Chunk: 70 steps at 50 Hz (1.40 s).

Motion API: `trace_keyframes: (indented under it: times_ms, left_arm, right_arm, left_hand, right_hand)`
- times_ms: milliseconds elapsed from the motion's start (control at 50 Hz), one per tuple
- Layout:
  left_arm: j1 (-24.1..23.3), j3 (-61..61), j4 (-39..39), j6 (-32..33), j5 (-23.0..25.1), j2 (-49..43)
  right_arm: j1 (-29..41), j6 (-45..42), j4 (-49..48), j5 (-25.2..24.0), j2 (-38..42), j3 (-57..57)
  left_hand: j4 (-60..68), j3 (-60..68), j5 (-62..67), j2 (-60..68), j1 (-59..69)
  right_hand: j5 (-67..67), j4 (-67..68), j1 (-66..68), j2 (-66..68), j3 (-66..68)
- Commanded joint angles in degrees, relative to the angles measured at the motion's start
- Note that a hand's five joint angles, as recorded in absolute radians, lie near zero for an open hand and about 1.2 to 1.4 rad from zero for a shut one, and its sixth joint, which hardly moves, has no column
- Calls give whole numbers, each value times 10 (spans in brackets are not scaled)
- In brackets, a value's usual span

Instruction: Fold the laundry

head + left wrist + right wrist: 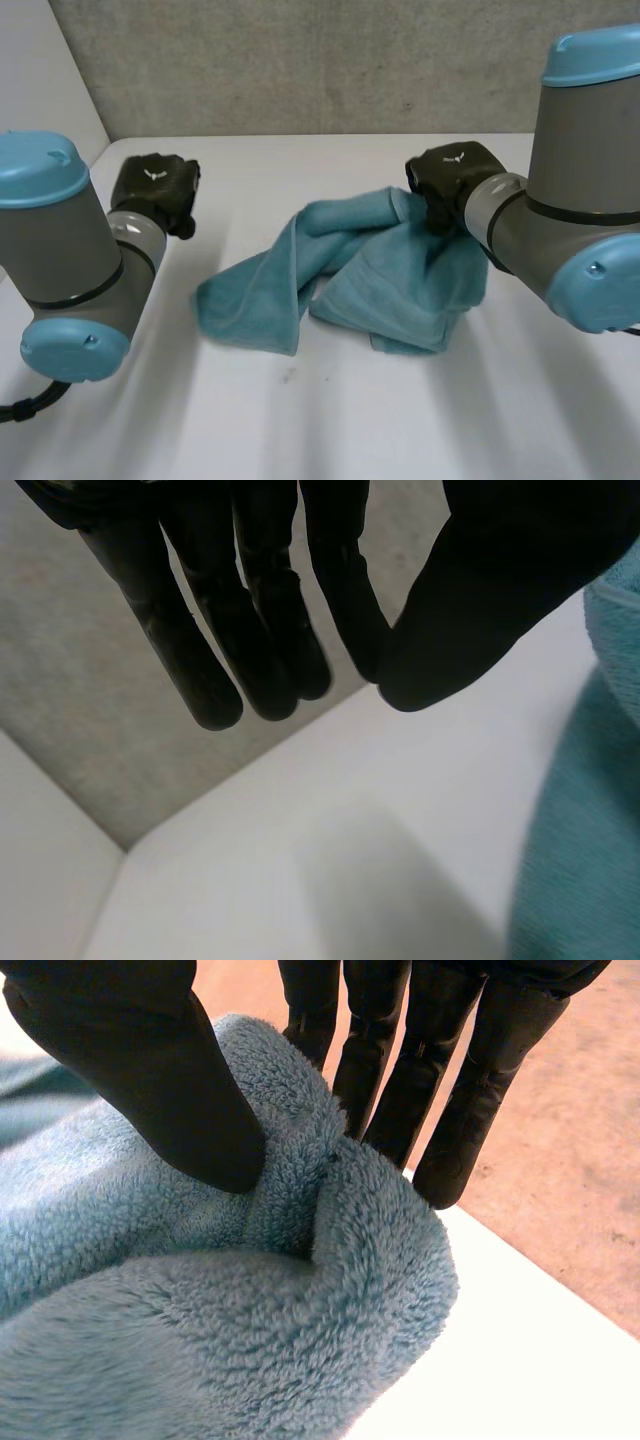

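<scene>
The crumpled teal fleecy towel (370, 270) is being pinched by the right hand (150, 1070): grasping, seemingly. The left hand (250, 600) is being held open, empty; its grip is being awaited.

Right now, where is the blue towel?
In the head view, the towel lies crumpled on the table, nearer the robot's right side. The right hand pinches its far edge; the left hand is apart from it.
</scene>
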Motion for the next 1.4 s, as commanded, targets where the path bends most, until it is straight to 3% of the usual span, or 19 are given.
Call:
trace_keyframes:
  times_ms: [20, 80, 180, 400, 560, 780, 800, 840, 920, 1100, 1120, 1160, 1200, 1260, 1320, 1400]
  left_arm:
    - [-7, -11, 1, -60, 63, -28]
    - [-18, 9, 1, -150, 85, -55]
    - [-49, 47, 0, -234, 94, -95]
    - [-79, 123, -13, -263, 78, -198]
    - [-86, 144, -35, -264, 75, -237]
    - [-86, 168, -53, -262, 68, -265]
    - [-86, 169, -55, -262, 69, -265]
    - [-86, 170, -54, -258, 68, -264]
    - [-85, 173, -50, -257, 69, -253]
    - [-69, 208, 0, -227, 72, -198]
    - [-39, 227, 38, -174, 77, -158]
    - [-27, 240, 81, -135, 93, -129]
    - [-22, 246, 120, -116, 111, -107]
    - [-19, 246, 169, -105, 139, -77]
    - [-14, 240, 203, -106, 171, -43]
    - [-4, 206, 183, -106, 184, -21]
  right_arm:
    - [6, -96, 35, -2, -1, 30]
    - [10, -95, 25, -2, 1, 49]
    - [12, -95, -2, -1, 1, 85]
    - [27, -95, -68, -2, -48, 179]
    - [25, -99, -73, -6, -72, 223]
    - [20, -106, -73, -11, -88, 241]
    - [20, -107, -73, -12, -89, 241]
    - [19, -118, -74, -12, -92, 241]
    - [19, -143, -76, -12, -89, 238]
    - [12, -230, -119, -7, -35, 158]
    - [1, -261, -142, -3, -8, 109]
    - [-22, -321, -221, 0, 29, -39]
    - [-22, -326, -242, -1, 28, -67]
    - [-22, -329, -355, -22, 28, -137]
    - [-23, -321, -410, -48, 23, -131]
    - [-29, -295, -399, -130, -21, -42]
  left_hand:
    - [-550, -550, -530, -544, -520]
    - [-546, -545, -526, -540, -516]
    - [-531, -530, -511, -524, -501]
    - [-449, -448, -428, -442, -419]
    - [-437, -436, -417, -430, -407]
    - [-299, -298, -279, -292, -269]
    - [-275, -275, -255, -269, -245]
    - [-76, -76, -56, -70, -46]
    - [138, 138, 158, 144, 168]
    - [138, 139, 159, 145, 168]
    - [138, 139, 159, 145, 168]
    - [138, 139, 159, 145, 168]
    - [138, 139, 159, 145, 168]
    - [138, 139, 159, 145, 168]
    - [138, 139, 159, 145, 168]
    - [138, 139, 159, 145, 168]
  right_hand:
    - [169, 124, 271, 144, 139]
    - [169, 124, 271, 144, 139]
    - [169, 124, 271, 144, 139]
    - [169, 124, 271, 144, 139]
    - [169, 124, 271, 144, 139]
    - [169, 124, 271, 144, 139]
    - [169, 124, 271, 144, 139]
    - [169, 124, 271, 144, 139]
    - [169, 124, 271, 144, 139]
    - [169, 124, 271, 144, 139]
    - [169, 124, 271, 144, 139]
    - [169, 124, 271, 144, 139]
    - [169, 124, 271, 144, 139]
    - [169, 124, 271, 144, 139]
    - [169, 124, 271, 144, 139]
    - [169, 124, 271, 144, 139]
